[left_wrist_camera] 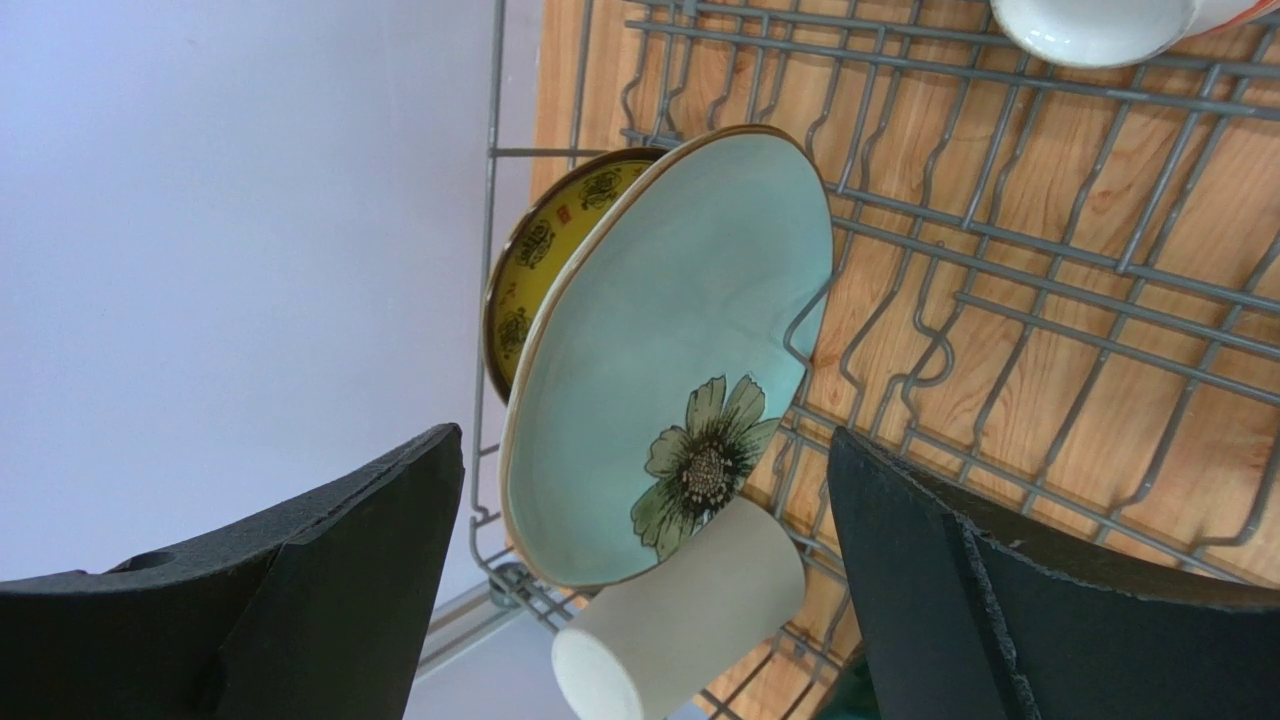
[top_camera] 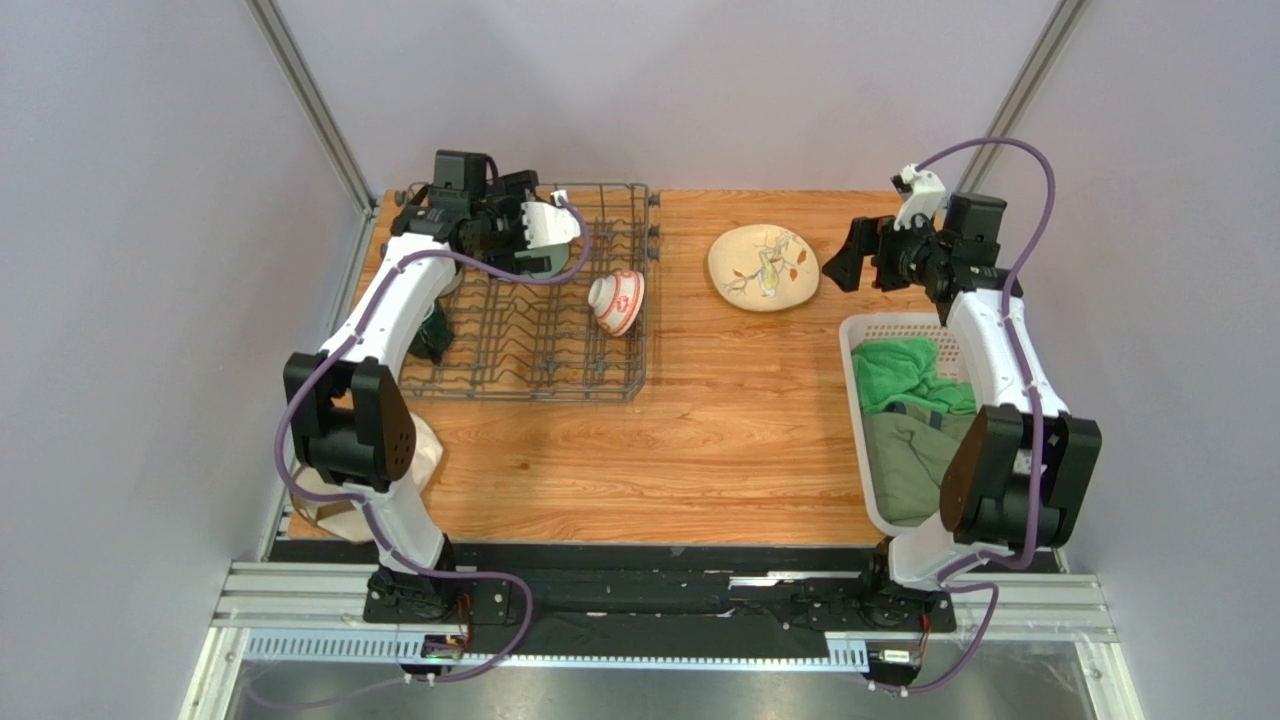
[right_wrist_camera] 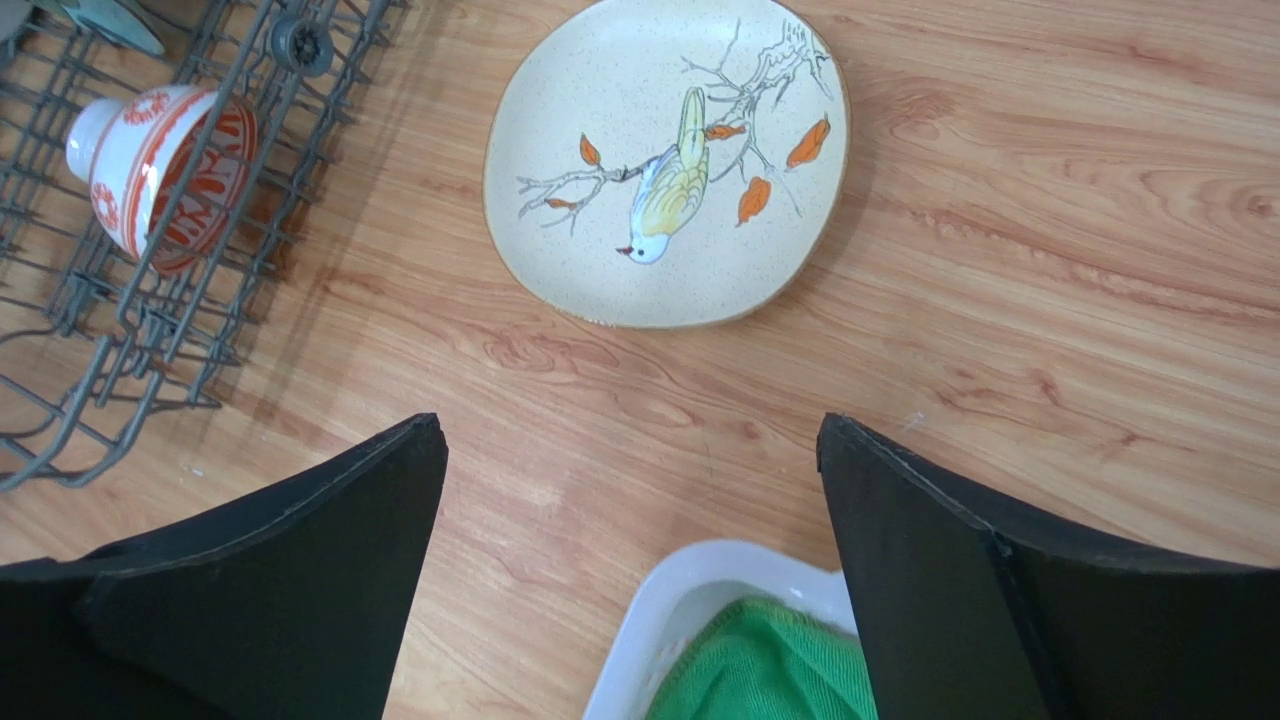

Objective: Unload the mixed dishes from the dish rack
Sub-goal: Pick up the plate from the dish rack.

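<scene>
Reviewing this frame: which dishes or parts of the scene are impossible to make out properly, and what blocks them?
Yellow-and-dark patterned plate: left wrist view, only a rim crescent shows behind the pale green flowered plate.
Dark green mug: top view, partly hidden by the left arm.
Small red-and-white bowl: left wrist view, cut off by the top edge.
White basket: right wrist view, only a corner shows above the bottom edge.

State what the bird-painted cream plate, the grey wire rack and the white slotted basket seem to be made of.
Cream round plate with a painted bird: likely glazed ceramic; speckled body, soft sheen, brownish rim.
Grey wire dish rack: probably coated metal wire; thin, evenly bent matte rods.
White slotted basket: looks like moulded plastic; smooth rounded rim, uniform white.
</scene>
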